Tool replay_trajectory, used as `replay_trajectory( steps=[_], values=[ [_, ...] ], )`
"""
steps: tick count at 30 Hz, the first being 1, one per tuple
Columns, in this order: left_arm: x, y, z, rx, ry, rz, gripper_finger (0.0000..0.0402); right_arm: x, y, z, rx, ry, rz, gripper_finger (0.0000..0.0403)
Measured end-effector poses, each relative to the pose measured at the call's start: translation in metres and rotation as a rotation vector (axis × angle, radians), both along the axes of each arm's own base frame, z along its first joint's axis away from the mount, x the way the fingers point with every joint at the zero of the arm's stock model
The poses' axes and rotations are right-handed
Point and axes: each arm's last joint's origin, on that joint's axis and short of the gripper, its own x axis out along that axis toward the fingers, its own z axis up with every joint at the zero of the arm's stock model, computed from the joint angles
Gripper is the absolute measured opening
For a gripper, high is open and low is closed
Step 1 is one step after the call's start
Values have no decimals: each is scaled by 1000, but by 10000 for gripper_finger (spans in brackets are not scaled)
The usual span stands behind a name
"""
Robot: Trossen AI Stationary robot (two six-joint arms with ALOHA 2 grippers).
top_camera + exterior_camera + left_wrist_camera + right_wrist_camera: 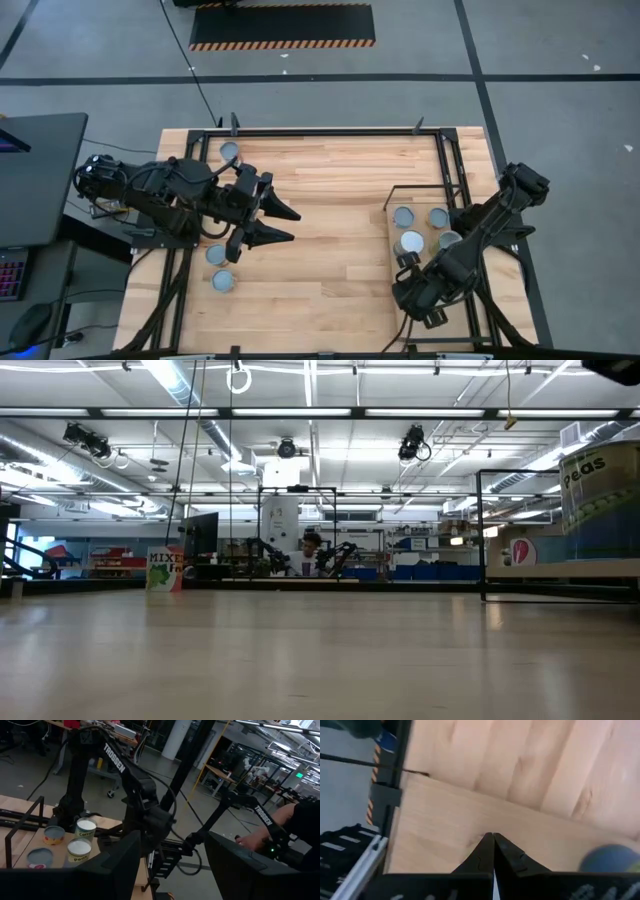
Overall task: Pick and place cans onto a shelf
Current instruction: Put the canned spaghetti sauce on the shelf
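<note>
Four cans (404,216) on shelf (392,262) at table's right side; three more at table's left edge. Right gripper (493,839) fingers together, empty, over shelf. Left gripper (284,222) fingers apart, empty.

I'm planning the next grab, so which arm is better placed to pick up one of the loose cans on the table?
Left. The left gripper is open and empty, near the loose cans on its side. The right gripper is shut, over by the shelf.

4 silver-top cans (413,230) upright on pale shelf (393,262) at right; 3 more (221,270) on table at left.
</note>
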Motion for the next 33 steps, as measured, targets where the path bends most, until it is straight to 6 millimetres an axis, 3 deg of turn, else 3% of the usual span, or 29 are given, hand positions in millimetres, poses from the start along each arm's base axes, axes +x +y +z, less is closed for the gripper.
replay_trajectory(
  steps=[13, 18, 23, 27, 33],
  values=[
    [0, 0, 0, 0, 0, 0, 227, -22, -16, -1, -178, 200, -44, 4],
    [0, 0, 0, -1, 0, 0, 227, -26, -15, 11, -100, 141, -86, 4],
    [0, 0, 0, -1, 1, 0, 227, -30, 0, 23, 52, 31, -29, 4],
    [0, 0, 0, 6, -1, 0, 227, -36, 3, 8, -2, 76, 2, 5],
    [0, 0, 0, 10, -2, -1, 227, -34, -10, -9, -67, 109, -89, 5]
  ],
)
